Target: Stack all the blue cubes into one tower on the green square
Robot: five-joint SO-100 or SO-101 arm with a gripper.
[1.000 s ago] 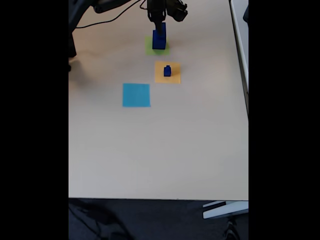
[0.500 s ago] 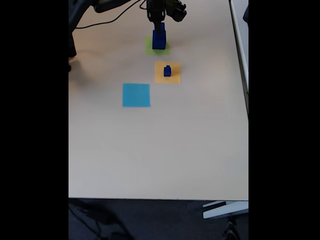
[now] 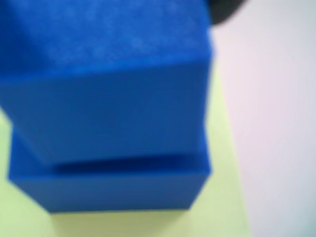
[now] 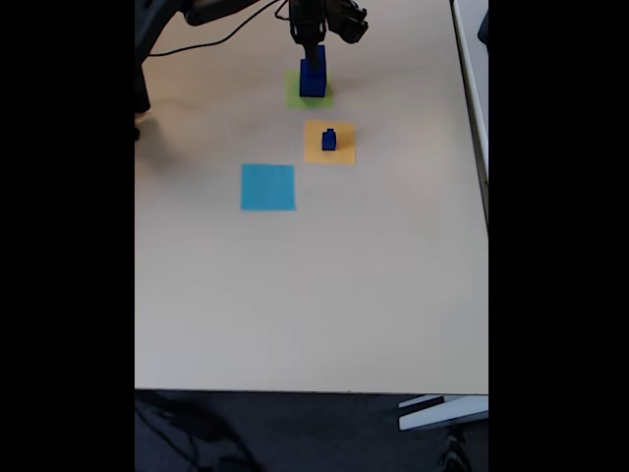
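A large blue cube stands on the green square [image 4: 292,97] at the far end of the table. The medium cube [image 4: 314,59] is held in my gripper just over the large cube [image 4: 313,85]. In the wrist view the medium cube [image 3: 108,79] looms close and blurred over the large cube [image 3: 113,190], with a dark gap at their left seam and the green square [image 3: 222,197] beneath. My gripper [image 4: 311,49] hangs right at the top of the medium cube, and its jaws cannot be made out. The small blue cube [image 4: 328,141] stands apart on an orange square [image 4: 341,153].
A light blue paper square [image 4: 267,187] lies left of and nearer than the orange one. Black cables and the arm's base [image 4: 157,39] are at the far left. The table's right edge [image 4: 484,197] runs close by, and the near half is bare beige surface.
The dark finger in front of the larger cubes has not moved. The larger cubes and the small cube have not moved.
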